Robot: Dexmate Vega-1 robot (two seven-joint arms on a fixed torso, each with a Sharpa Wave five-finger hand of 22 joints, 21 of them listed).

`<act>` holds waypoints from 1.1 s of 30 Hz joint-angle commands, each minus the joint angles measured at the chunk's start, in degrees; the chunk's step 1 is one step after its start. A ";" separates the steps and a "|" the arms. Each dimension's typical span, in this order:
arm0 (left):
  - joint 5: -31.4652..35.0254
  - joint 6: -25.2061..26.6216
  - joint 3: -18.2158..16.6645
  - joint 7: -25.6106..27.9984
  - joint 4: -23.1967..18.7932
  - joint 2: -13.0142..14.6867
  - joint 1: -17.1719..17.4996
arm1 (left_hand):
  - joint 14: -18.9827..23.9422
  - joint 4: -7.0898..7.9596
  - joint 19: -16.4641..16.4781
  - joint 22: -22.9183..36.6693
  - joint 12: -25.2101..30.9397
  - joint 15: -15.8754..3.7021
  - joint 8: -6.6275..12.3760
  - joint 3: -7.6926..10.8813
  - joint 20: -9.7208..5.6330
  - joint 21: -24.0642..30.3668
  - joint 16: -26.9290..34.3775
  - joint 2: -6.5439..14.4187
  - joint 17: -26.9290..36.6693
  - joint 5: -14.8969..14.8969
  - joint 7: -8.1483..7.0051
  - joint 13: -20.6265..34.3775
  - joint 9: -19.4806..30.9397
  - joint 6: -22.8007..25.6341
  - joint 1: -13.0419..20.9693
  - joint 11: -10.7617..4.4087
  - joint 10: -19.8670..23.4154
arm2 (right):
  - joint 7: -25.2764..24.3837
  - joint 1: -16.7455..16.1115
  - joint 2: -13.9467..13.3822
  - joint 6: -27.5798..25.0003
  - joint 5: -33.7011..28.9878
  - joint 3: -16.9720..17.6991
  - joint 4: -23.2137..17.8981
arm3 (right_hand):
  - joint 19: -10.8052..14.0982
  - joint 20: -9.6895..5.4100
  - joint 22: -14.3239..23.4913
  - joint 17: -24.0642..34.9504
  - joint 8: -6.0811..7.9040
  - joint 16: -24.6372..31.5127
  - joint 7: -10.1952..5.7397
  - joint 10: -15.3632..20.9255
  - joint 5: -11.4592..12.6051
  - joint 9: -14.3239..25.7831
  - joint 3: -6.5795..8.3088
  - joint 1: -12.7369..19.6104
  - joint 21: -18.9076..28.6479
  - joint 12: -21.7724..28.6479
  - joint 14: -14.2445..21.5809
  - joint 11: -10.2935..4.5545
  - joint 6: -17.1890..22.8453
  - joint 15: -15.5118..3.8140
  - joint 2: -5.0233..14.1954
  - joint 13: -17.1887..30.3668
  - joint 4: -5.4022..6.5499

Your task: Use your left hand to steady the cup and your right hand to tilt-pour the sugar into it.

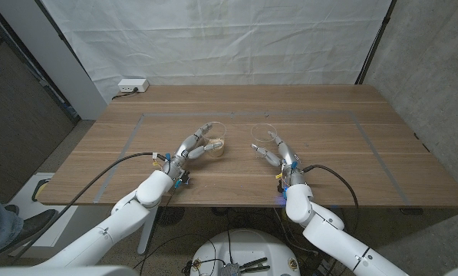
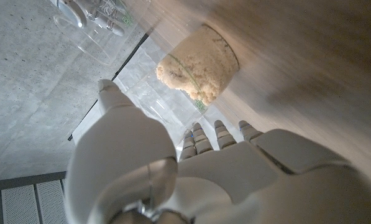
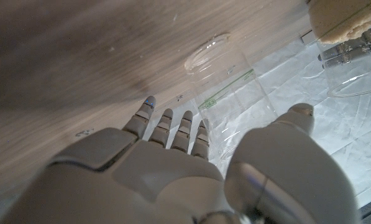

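A clear cup with pale brown sugar (image 1: 214, 142) in its bottom stands upright left of the table's middle. My left hand (image 1: 192, 147) wraps it, fingers behind and thumb in front; in the left wrist view the sugar cup (image 2: 197, 65) sits between thumb and fingers. My left hand's fingertips (image 3: 353, 48) lie against its wall. An empty clear cup (image 1: 263, 135) stands upright to its right. My right hand (image 1: 281, 156) is beside it, fingers spread. The empty cup (image 3: 225, 87) stands between thumb and fingers, with no grip visible.
Grey tape lines (image 1: 136, 130) mark a rectangle on the wooden table (image 1: 344, 161). A white power strip (image 1: 132, 86) lies at the far left corner. A white sheet (image 1: 213, 38) hangs behind. A person's shoe (image 1: 25, 228) is on the floor at left.
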 commanded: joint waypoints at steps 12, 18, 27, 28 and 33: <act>-1.12 2.03 -1.95 -0.14 -3.37 3.04 2.77 | -2.59 0.86 -8.34 0.25 -0.02 0.59 -0.03 -0.56 0.40 0.04 0.01 -0.21 0.29 0.17 0.49 0.37 0.03 -4.45 -1.29 0.39 -3.15 | 3.06 0.08 -1.44 -3.23 1.26 -0.12 -2.68 | -1.59 0.77 -0.01 0.05 -0.23 -0.04 1.33 -5.12 1.28 -0.05 -1.87 -1.71 0.08 -0.13 -3.28 3.52 -5.42 2.02 -0.89 0.04 0.59; -1.73 1.71 -3.11 0.95 -4.26 3.60 4.04 | -2.77 0.97 -8.40 0.26 0.33 -0.26 0.40 -0.58 0.26 0.15 0.15 -0.26 0.26 0.15 0.45 0.37 0.02 -4.43 -1.44 0.32 -3.13 | 3.51 -0.70 -2.38 -0.30 3.40 0.92 -2.68 | -1.75 1.98 -0.07 0.03 -0.36 0.01 1.98 -6.63 1.71 -0.09 -2.73 -2.87 0.20 0.09 -4.45 3.70 -8.20 3.11 -1.40 0.01 1.08; -2.37 2.10 -4.91 2.71 -5.77 4.75 6.13 | -3.12 1.01 -7.86 0.24 0.71 -1.31 0.87 -0.57 -0.34 0.46 0.18 -0.38 0.14 0.15 0.53 0.34 0.00 -4.02 -1.46 0.25 -2.85 | 1.95 -1.98 -3.03 2.63 4.16 1.98 -3.24 | -1.46 2.42 -0.10 0.07 -0.11 0.16 2.46 -6.75 1.83 -0.10 -3.64 -4.61 0.39 0.43 -4.85 3.69 -9.09 3.56 -1.88 0.01 1.86; -2.50 2.17 -5.05 2.83 -5.85 4.81 6.28 | -3.09 1.01 -7.86 0.24 0.72 -1.30 0.90 -0.57 -0.37 0.47 0.20 -0.39 0.14 0.15 0.55 0.33 0.00 -3.98 -1.46 0.24 -2.86 | 1.79 -2.16 -3.01 3.30 4.53 2.21 -3.10 | -1.47 2.42 -0.10 0.07 -0.07 0.20 2.49 -6.76 1.83 -0.10 -3.72 -4.77 0.39 0.45 -4.83 3.68 -9.12 3.58 -1.91 0.01 1.94; -2.84 2.27 -5.68 3.51 -6.20 5.04 6.98 | -3.08 1.03 -7.70 0.23 0.80 -1.35 1.05 -0.56 -0.34 0.55 0.25 -0.42 0.10 0.15 0.55 0.32 0.00 -3.76 -1.47 0.22 -2.83 | -4.21 -3.59 -1.25 11.07 4.91 3.50 0.30 | -0.13 1.61 -0.11 0.10 0.99 1.03 2.39 -5.22 1.91 -0.12 -5.58 -8.62 0.92 1.48 -2.87 3.19 -7.44 2.70 -2.74 -0.01 3.71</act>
